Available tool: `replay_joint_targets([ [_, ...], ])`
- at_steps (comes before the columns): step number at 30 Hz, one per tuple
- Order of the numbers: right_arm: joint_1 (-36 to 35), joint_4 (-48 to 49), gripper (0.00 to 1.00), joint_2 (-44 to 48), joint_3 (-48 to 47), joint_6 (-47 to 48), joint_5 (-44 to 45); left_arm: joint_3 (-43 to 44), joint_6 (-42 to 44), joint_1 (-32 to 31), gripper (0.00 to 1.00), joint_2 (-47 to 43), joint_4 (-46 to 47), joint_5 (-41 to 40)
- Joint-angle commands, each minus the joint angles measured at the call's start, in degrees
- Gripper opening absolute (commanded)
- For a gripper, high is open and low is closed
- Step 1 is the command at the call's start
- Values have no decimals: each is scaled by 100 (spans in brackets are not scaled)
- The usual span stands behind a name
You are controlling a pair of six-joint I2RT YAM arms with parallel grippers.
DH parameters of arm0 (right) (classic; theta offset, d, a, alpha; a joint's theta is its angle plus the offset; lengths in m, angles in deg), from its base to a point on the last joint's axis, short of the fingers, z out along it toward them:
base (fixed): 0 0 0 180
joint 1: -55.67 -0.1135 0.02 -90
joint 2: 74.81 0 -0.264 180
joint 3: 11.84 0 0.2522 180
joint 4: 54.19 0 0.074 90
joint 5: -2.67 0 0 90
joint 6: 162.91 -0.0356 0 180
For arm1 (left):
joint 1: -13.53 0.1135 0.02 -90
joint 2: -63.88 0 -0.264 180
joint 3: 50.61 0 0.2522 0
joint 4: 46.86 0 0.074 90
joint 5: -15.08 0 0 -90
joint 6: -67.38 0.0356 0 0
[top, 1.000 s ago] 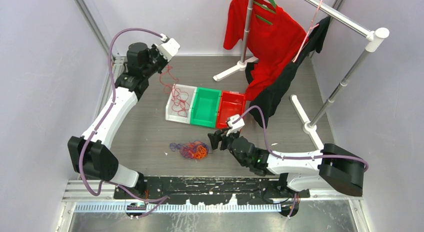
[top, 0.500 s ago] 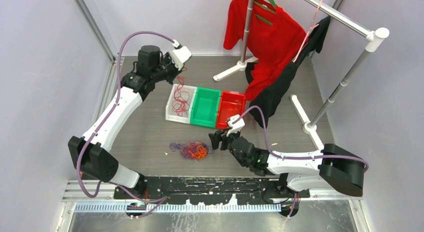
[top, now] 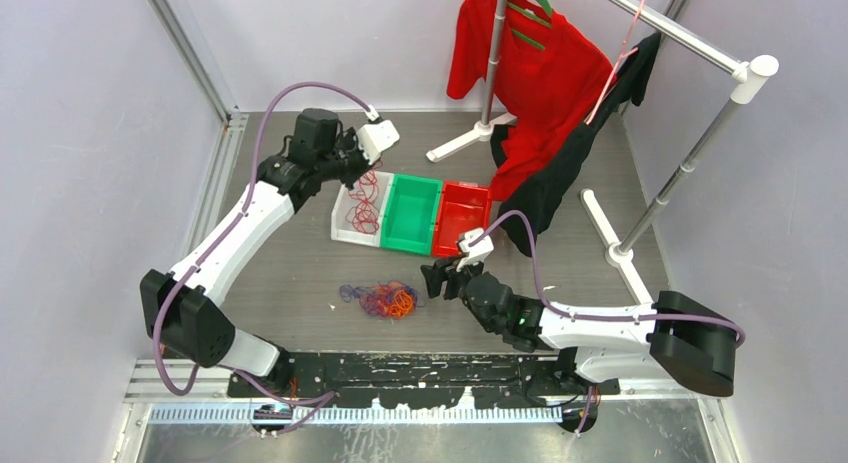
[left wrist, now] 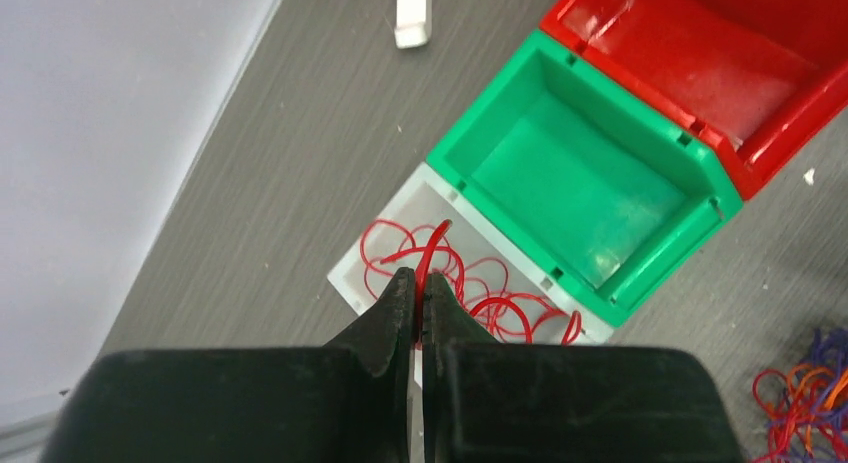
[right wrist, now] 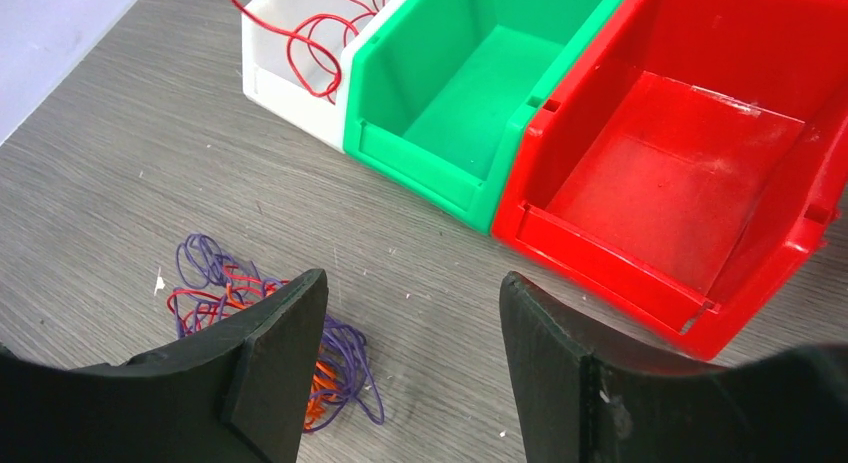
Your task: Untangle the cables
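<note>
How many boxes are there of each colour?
White box: 1
Green box: 1
Red box: 1
Total: 3

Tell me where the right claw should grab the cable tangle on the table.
Probably a purple loop at the edge of the tangle nearest the open right claw. Come down from above: it lies flat on the table, and a lone loop pinches cleaner than the knotted middle.
</note>
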Motion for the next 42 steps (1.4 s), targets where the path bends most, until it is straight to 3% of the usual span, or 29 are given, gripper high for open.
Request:
replay_joint_targets([
  [1,-5,147,68,96,-95,-68,177,-227,249,8,0,-587,-19,-91],
  [8,3,227,68,-17,-112,-89,103,-625,273,-26,0,-1275,-2,-45],
  [20,3,236,67,25,-32,-162,104,-970,510,-126,0,-1461,51,-280],
  [26,3,283,67,5,-19,-188,102,-804,896,-135,0,-799,737,-799],
  [36,12,452,68,-188,28,-252,175,295,1344,-84,0,684,1642,-1176],
  [42,17,457,67,-189,73,-300,228,107,1469,110,0,1088,2115,-1217],
])
